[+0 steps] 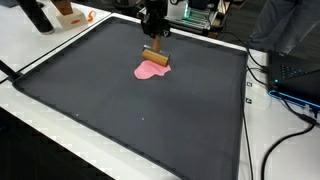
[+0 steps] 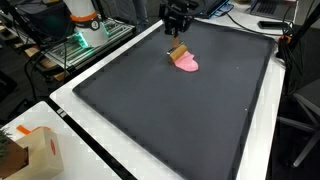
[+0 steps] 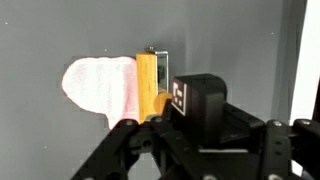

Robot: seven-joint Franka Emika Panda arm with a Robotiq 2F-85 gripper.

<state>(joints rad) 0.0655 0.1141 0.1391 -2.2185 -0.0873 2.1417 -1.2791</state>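
A wooden roller (image 1: pixel 155 56) with a metal fitting hangs upright just over a pink piece of flattened dough (image 1: pixel 151 70) that lies on the black mat (image 1: pixel 120 110) near its far edge. My gripper (image 1: pixel 155 38) comes down from above and is shut on the roller's top. In an exterior view the roller (image 2: pixel 179 52) tilts above the dough (image 2: pixel 187 63) under the gripper (image 2: pixel 178 28). The wrist view shows the roller (image 3: pixel 147 80) beside the dough (image 3: pixel 98 88), with the dark gripper (image 3: pixel 172 106) body covering the roller's near end.
White table border (image 1: pixel 265 140) surrounds the mat. Cables and a blue device (image 1: pixel 296 80) lie at one side. A cardboard box (image 2: pixel 32 152) stands at a table corner. Equipment with green light (image 2: pixel 80 45) sits beyond the mat.
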